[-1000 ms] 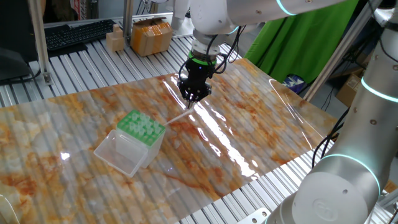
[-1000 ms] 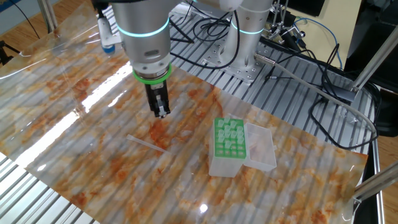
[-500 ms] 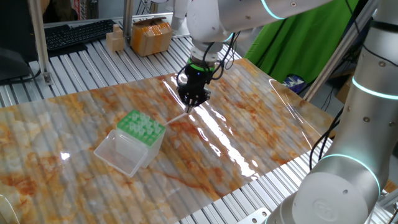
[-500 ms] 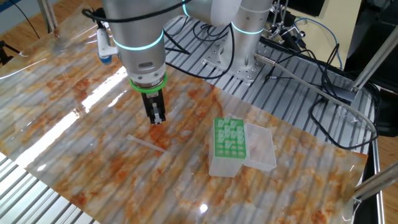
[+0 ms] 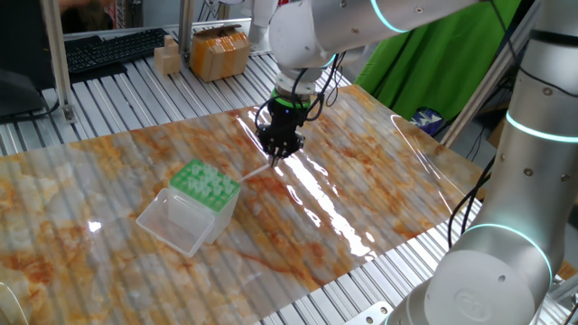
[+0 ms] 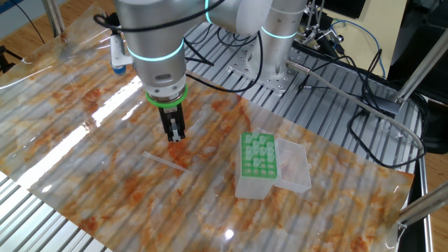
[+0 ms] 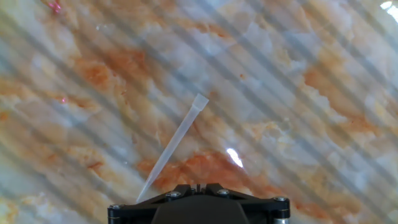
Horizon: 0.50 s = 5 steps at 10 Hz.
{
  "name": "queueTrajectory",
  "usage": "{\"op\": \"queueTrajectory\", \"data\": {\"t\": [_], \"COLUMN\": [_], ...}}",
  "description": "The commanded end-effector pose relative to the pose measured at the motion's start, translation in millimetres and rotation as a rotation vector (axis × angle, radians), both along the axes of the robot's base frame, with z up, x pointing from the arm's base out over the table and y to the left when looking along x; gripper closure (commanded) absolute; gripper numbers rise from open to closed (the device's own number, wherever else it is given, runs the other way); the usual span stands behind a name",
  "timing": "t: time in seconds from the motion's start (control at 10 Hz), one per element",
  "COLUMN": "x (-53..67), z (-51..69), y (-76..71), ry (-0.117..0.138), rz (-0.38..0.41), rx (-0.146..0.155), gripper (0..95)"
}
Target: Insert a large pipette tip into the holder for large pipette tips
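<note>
The large pipette tip [image 5: 257,170] lies flat on the marbled table sheet, a thin translucent cone; it also shows in the other fixed view [image 6: 166,161] and in the hand view [image 7: 174,146]. The holder for large pipette tips [image 5: 206,183], a clear box with a green perforated rack, stands to the tip's left with its lid open [image 6: 257,155]. My gripper [image 5: 278,155] hovers just above the table beside the tip's wide end [image 6: 175,138]. Its fingers are pressed together and hold nothing. In the hand view only the gripper's black base [image 7: 198,186] shows.
The holder's clear lid [image 5: 176,221] lies open on the table. A cardboard box [image 5: 219,52] and a keyboard [image 5: 113,50] sit beyond the far edge. Cables [image 6: 336,63] and a blue-capped bottle [image 6: 119,49] lie off the sheet.
My gripper has moved a little lower and closer to the pipette tip. The tip and the holder have not moved.
</note>
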State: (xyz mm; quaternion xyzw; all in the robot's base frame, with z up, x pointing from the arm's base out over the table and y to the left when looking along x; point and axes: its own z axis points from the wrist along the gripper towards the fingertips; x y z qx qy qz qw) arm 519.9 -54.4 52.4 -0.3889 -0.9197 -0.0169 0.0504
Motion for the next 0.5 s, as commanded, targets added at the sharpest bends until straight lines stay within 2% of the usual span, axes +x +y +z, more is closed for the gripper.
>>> {"op": "queueTrajectory", "data": {"t": [0.1,0.5], "x": [-1.1,0.6], "z": [-4.7,-16.8], "y": [-1.2,-3.3], "ry": [0.0,-0.002], "rz": [-0.005,-0.009], "rx": [0.002,0.001], "gripper": [95.0,95.0]}}
